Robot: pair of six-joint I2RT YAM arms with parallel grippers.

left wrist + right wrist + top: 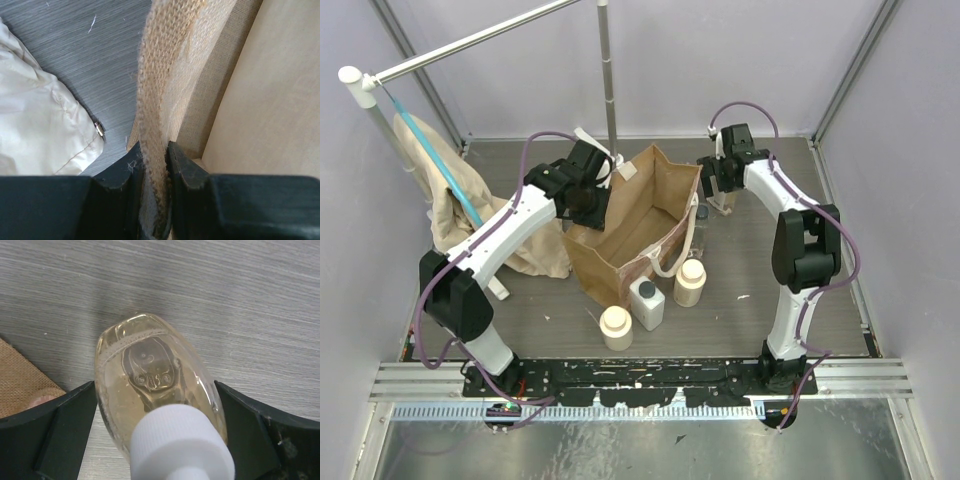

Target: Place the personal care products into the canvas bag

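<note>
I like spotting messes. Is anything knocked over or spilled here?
Nothing much. The tan-brown canvas bag stands open, and the two cream round beige-capped bottles and the white square dark-capped bottle in front of it stand upright. Only tiny white scraps lie on the grey table.

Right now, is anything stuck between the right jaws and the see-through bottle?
No, nothing visible. The clear bottle sits between the right gripper's open jaws, with nothing else in the gap. The canvas bag is just beside it, its rim pinched by the left gripper.
</note>
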